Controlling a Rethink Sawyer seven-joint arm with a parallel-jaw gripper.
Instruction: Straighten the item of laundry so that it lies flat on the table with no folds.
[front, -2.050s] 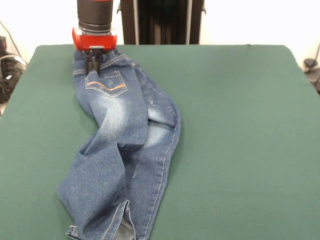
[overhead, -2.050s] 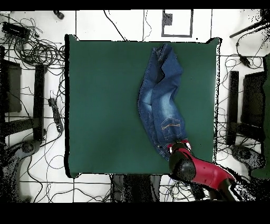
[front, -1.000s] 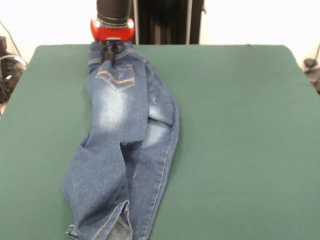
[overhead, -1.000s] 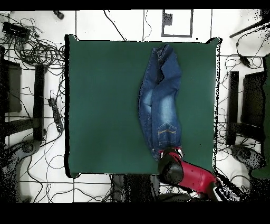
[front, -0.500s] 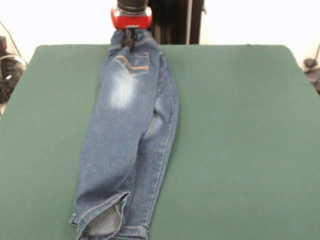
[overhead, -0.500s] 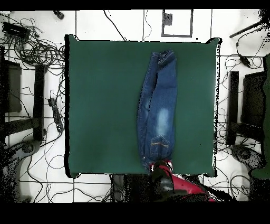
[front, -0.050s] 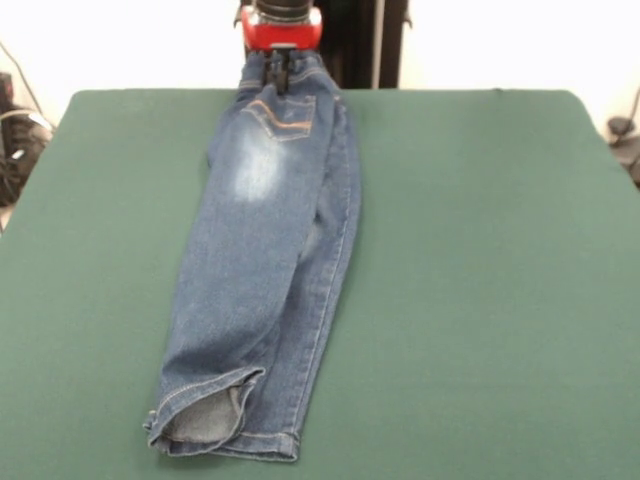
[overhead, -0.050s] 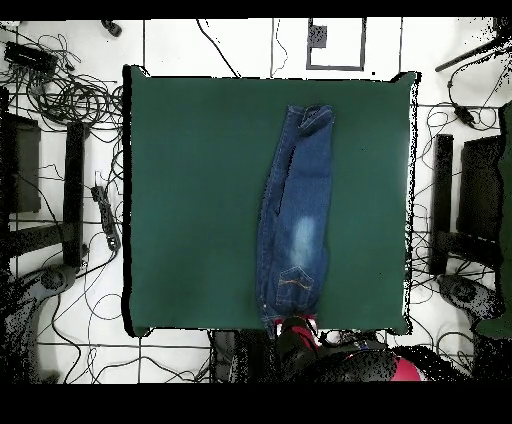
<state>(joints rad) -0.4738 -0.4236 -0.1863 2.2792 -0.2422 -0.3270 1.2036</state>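
Observation:
The item of laundry (front, -0.050s: 265, 260), a small pair of blue jeans, lies stretched in one long strip on the green table (front, -0.050s: 480, 280), folded lengthwise with one leg over the other. Its waistband is at the table's far edge in the front view, its cuffs near the front edge. An orange-stitched pocket and a faded patch face up. My gripper (front, -0.050s: 279, 72) is shut on the waistband at that far edge. In the overhead view the jeans (overhead, -0.050s: 298, 215) run from the top of the table (overhead, -0.050s: 190, 200) down to my gripper (overhead, -0.050s: 297, 322) at the bottom edge.
Cables (overhead, -0.050s: 70, 95) and black stands (overhead, -0.050s: 75, 190) lie on the floor around the table. Wide green cloth flanks the jeans on both sides.
My gripper has dragged the waistband sideways along the table's far edge and back toward the base. The crumpled jeans have pulled out into one straight strip, and the cuffs slid up the table.

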